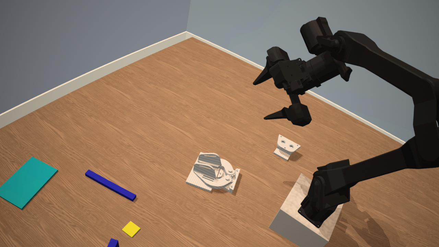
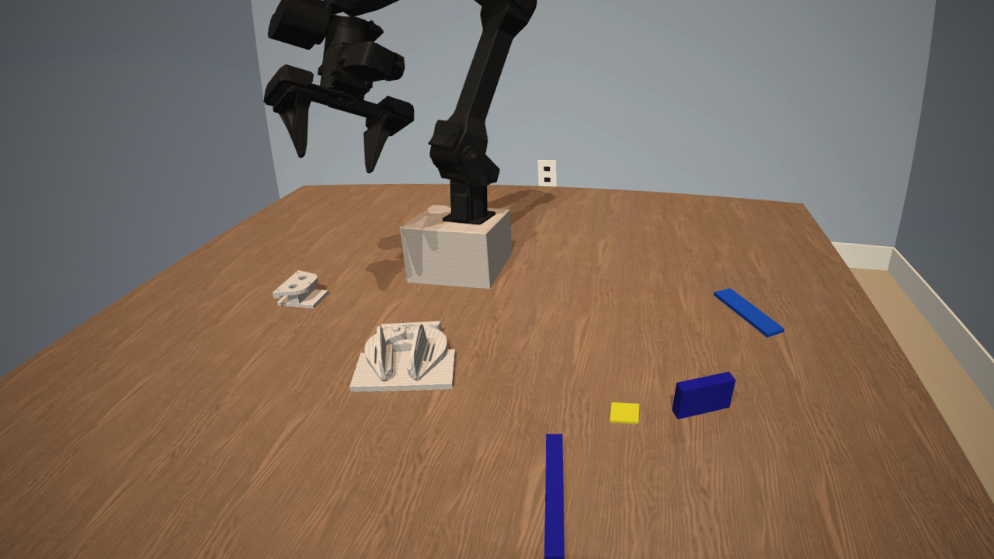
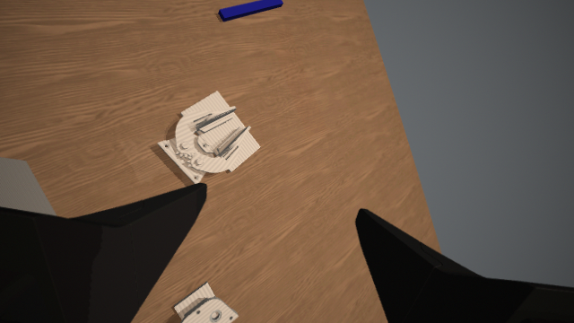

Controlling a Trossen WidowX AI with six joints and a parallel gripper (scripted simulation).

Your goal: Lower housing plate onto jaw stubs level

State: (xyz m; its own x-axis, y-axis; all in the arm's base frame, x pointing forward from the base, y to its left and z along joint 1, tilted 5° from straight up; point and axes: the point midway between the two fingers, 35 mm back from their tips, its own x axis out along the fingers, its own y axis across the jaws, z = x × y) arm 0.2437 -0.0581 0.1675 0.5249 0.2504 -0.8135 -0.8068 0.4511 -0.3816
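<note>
The housing plate point(image 1: 286, 144) point(image 2: 298, 281) point(image 3: 207, 309) is a small white plate with two holes. It rests on a low white stand point(image 1: 280, 153) point(image 2: 316, 299), away from the jaws. The white base point(image 1: 196, 181) point(image 2: 403, 383) point(image 3: 208, 101) carries two jaws with upright fins, spread apart. Two round jaw stubs show uncovered near its raised edge: one stub point(image 1: 230, 171) point(image 3: 183, 146) and another stub point(image 1: 227, 177) point(image 3: 198, 161). My gripper point(image 1: 259, 101) point(image 2: 335, 162) point(image 3: 283, 203) is open and empty, high above the table, touching neither part.
A pale pedestal point(image 1: 293, 225) point(image 2: 444, 257) point(image 3: 22, 188) bears the arm. A dark blue bar point(image 1: 110, 185) point(image 2: 554, 493) point(image 3: 251, 9), a yellow square point(image 1: 131, 228) point(image 2: 624, 412), a dark blue block point(image 2: 705, 397), a lighter blue strip point(image 2: 748, 312) and a teal sheet point(image 1: 29, 182) lie around.
</note>
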